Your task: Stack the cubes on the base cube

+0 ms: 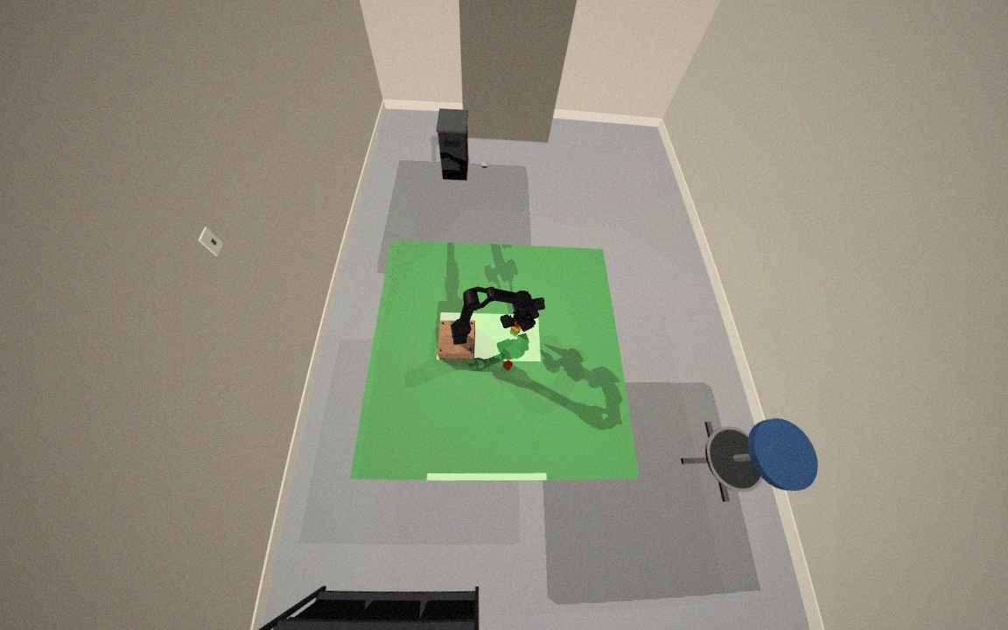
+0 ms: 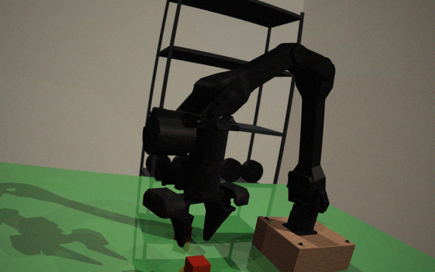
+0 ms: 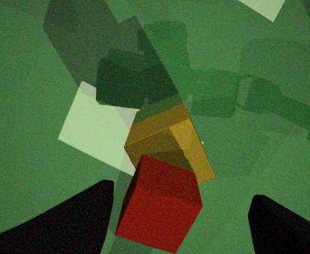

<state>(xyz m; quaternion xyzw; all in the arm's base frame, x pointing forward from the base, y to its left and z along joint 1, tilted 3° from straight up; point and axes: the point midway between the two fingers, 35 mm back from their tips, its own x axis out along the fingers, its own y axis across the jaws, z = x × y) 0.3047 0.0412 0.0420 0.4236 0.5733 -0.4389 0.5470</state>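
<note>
The yellow base cube point(image 1: 514, 330) point(image 2: 181, 269) point(image 3: 202, 155) stands on the green surface in front of the arm. One red cube point(image 2: 197, 263) point(image 3: 158, 215) rests on it, over the corner at the bottom of the wrist view, and looks upright in the exterior view. Its contact with the base is hidden. The other red cube point(image 1: 507, 365) lies apart on the green surface, partly behind a fingertip in the exterior view. My gripper point(image 2: 194, 242) point(image 3: 183, 200) is open and empty. In the exterior view its fingertips are above the placed cube, with clear gaps in the wrist view.
The arm stands on a wooden block point(image 1: 455, 352) point(image 2: 323, 258). A pale reflection of a light shows on the green tabletop point(image 1: 452, 438) point(image 2: 111, 175). A blue stool point(image 1: 782, 454) stands at the right, and a black shelf rack point(image 2: 209, 56) stands behind.
</note>
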